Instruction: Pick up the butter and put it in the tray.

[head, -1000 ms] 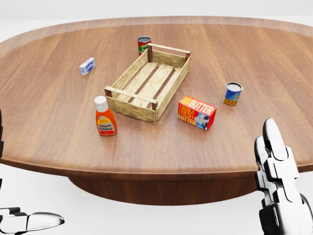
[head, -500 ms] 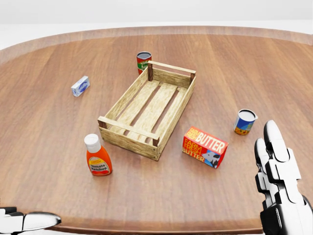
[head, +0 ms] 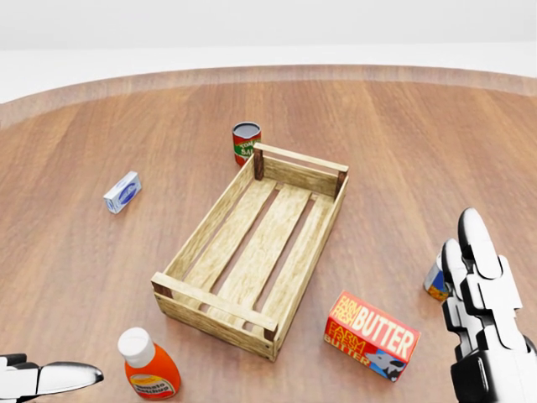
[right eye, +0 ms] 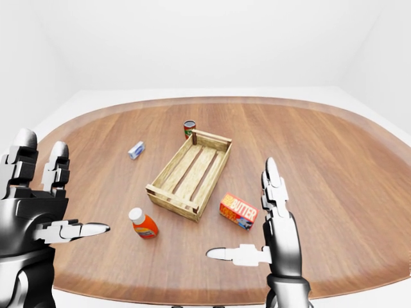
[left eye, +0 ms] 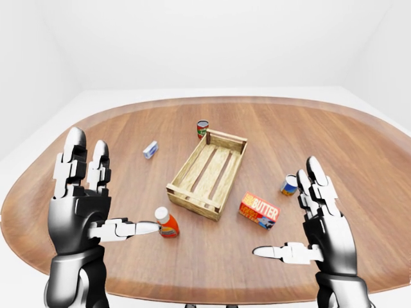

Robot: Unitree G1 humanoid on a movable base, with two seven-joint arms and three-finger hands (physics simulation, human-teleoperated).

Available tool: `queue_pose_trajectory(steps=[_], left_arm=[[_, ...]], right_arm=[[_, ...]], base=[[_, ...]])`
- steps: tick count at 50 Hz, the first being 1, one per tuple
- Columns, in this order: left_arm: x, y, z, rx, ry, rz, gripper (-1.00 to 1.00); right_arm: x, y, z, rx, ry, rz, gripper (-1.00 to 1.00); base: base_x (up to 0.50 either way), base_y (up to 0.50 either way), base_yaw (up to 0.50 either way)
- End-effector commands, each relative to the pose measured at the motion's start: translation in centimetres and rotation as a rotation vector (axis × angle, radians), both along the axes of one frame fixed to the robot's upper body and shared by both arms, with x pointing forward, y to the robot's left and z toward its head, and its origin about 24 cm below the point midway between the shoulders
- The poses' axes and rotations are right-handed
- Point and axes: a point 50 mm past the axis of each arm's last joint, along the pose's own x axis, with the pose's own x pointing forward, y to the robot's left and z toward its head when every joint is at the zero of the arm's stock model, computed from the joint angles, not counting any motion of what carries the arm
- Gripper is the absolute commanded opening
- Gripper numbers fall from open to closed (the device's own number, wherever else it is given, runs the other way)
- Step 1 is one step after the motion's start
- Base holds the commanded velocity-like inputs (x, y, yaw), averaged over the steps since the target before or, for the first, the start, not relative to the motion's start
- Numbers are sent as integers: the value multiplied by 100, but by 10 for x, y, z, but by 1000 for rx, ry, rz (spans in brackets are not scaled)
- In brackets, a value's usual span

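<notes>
Left robot hand, silver and black, raised at the left of the left-eye view, fingers spread wide, thumb pointing right; holds nothing.

Landmark: slatted light-wood tray, nothing inside it, lying diagonally on the oval brown wooden worktop.

Small blue-and-white packet: well to the left of the tray, level with its upper end in the head view.

Orange ketchup bottle with white cap: just below and left of the tray's lower-left corner, apart from it.

Red-and-green tin can: upright, just beside the tray's upper-left corner; contact cannot be told.

Red-and-orange butter box with white lettering: lying flat on the worktop, near the tray's lower-right corner, below and right of it, not touching. Outside the tray.

Blue-and-yellow tin can: right of the tray and well apart, up-right of the butter box; half hidden by fingers in the head view.

Right robot hand: raised right of the butter box, fingers straight and splayed, thumb pointing left; clear of everything.
</notes>
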Motion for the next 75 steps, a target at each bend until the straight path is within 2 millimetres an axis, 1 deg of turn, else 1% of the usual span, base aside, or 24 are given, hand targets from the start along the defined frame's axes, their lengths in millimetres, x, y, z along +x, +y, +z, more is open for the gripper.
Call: queue_pose_trajectory(steps=[1, 26, 29, 39, 49, 55, 59, 62, 64, 67, 68, 70, 73, 75], left_arm=[[-1, 0, 1, 0, -3, -1, 100], [-1, 1, 1, -2, -8, 1, 100], [-1, 2, 2, -3, -13, 5, 100], [0, 0, 1, -1, -3, 0, 100], [0, 1, 2, -1, -10, 4, 100], [1, 0, 0, 0, 1, -1, 100], [0, 0, 0, 2, 0, -2, 100], [1, 0, -1, 1, 7, -2, 100], [3, -1, -3, 1, 15, -5, 100], [5, -2, -5, 0, 26, -5, 100], [5, -1, -4, 0, 20, -3, 100], [5, -1, -4, 1, 21, -3, 100], [5, -2, -4, 0, 23, -6, 100], [5, -2, -5, 1, 26, -7, 100]], right_arm=[[-1, -1, 1, 4, 0, -7, 98], [1, -8, 0, 11, -5, -50, 97], [2, -11, -1, 18, -7, -70, 98], [2, -13, -2, -3, 1, -86, 97], [3, -17, -3, 32, 0, -90, 98], [1, -23, -4, 40, 8, -102, 98], [-4, -35, -3, 55, 1, -116, 98], [-4, -39, -1, -9, 7, -114, 98], [-4, -48, -1, -46, 17, -141, 98], [-1, -56, -9, -72, 61, -159, 98], [3, -61, -16, -91, 96, -165, 98], [8, -65, -23, -119, 134, -169, 98], [17, -73, -32, -110, 161, -165, 98], [21, -74, -36, -114, 177, -154, 98]], base=[[50, 0, 0], [48, -2, 0], [6, 0, 0], [0, 5, 0], [0, 7, 0], [0, 0, 0], [0, 0, 0], [0, 0, 0], [0, 0, 0], [0, 0, 0], [0, 0, 0], [0, 0, 0], [0, 0, 0], [0, 0, 0]])
